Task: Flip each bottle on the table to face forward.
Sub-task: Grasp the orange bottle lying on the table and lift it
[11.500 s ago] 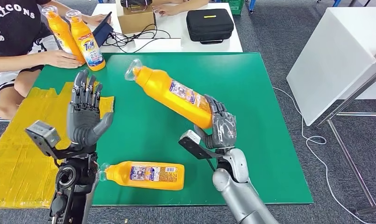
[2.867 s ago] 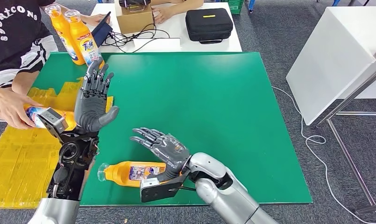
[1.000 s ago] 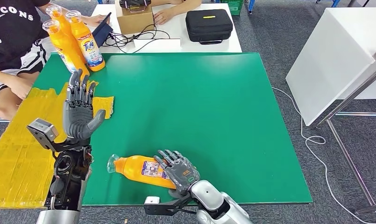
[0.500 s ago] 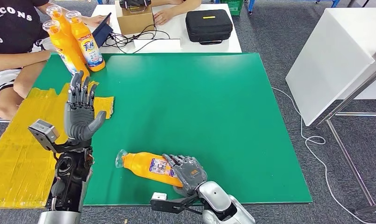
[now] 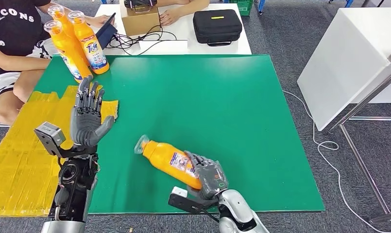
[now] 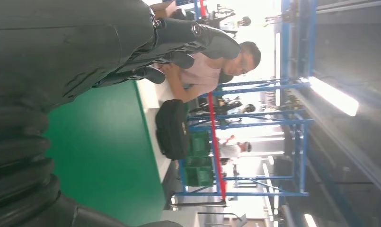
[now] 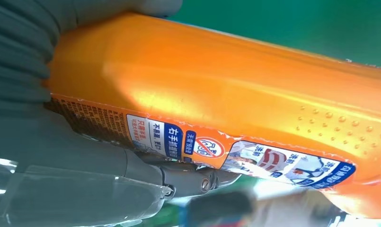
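While the right hand (image 5: 209,175) grips a lying orange bottle (image 5: 170,160) with Chinese label text, the open left hand (image 5: 88,120) hovers near 3 upright Tide bottles (image 5: 90,44).

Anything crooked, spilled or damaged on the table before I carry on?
No spill or damage shows. The orange detergent bottle is tilted in the right hand, which grips its base end, cap pointing up-left, back label showing. Three bottles stand upright at the green table's far left corner. The left hand is raised, holding nothing.
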